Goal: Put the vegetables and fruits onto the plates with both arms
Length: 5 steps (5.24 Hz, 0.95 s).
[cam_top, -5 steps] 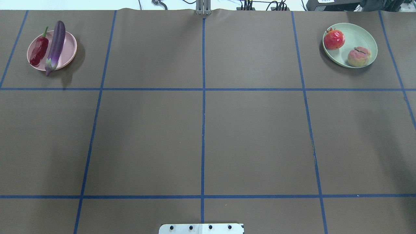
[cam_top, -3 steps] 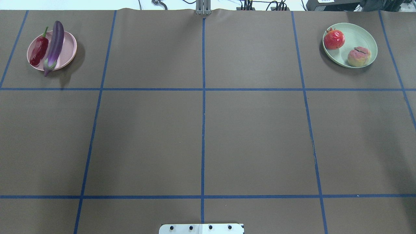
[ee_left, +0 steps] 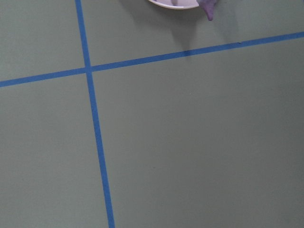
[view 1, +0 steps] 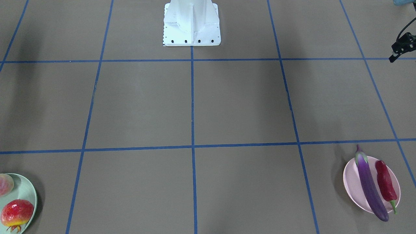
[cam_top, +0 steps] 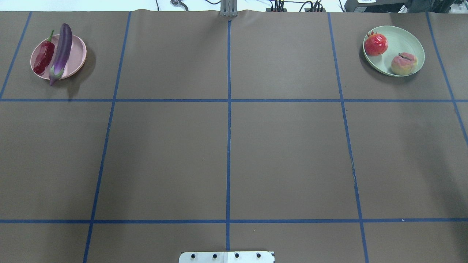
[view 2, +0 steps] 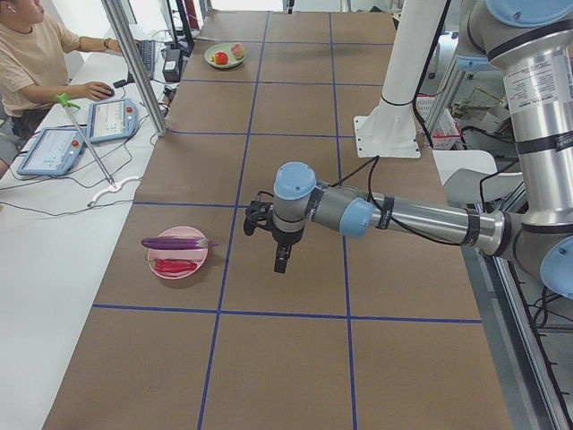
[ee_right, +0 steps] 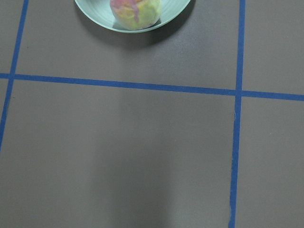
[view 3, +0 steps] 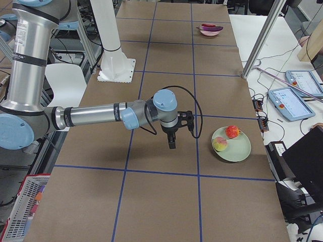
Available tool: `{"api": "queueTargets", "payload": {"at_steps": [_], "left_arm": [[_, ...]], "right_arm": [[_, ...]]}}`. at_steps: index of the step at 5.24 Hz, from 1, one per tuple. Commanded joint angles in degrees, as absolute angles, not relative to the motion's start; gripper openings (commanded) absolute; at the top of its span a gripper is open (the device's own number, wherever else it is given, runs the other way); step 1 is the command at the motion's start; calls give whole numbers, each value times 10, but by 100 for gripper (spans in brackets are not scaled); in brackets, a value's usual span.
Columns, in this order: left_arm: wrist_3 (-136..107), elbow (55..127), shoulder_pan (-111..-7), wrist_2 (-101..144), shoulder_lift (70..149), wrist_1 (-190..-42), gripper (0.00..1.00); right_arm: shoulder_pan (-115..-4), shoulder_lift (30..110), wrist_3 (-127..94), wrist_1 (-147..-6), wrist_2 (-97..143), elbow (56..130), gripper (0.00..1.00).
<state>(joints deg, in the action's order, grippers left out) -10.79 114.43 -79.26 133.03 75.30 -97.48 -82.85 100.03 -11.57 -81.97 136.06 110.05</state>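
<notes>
Your eggplant (cam_top: 61,51), chili (cam_top: 43,57) on pink plate (cam_top: 77,51) left of base block (cam_top: 226,257), pomegranate (cam_top: 376,44), peach (cam_top: 403,64) on green plate (cam_top: 402,38) right of it, left gripper (view 2: 280,262), right gripper (view 3: 172,142), can't tell spread or pressed together

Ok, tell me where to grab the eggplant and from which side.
I'd grip the eggplant mid-body from straight above, closing across its slim width. It lies flat across the pink plate, both ends overhanging, with the chili close alongside.

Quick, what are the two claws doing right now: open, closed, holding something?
Left gripper: cannot be told, seen only from afar.
Right gripper: cannot be told, seen only from afar.
</notes>
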Motion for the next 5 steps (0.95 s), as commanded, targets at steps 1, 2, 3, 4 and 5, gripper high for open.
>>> {"api": "queueTargets", "payload": {"at_steps": [1,2,3,4,5], "left_arm": [[-69,1153,-808,1332,788,-891,100],[-70,1155,-809,1332,783,-892,100],[-73,1145,-809,1332,781,-899,100],[-74,1147,-808,1332,790,-899,100],[-75,1146,-808,1332,790,-897,100]], "right_arm": [[-873,965,8,-944,1334,1115,100],[-874,970,11,-942,1339,1114,100],[-874,970,10,-940,1344,1114,100],[-874,970,11,-940,1343,1118,100],[-872,969,9,-941,1345,1111,100]]}}
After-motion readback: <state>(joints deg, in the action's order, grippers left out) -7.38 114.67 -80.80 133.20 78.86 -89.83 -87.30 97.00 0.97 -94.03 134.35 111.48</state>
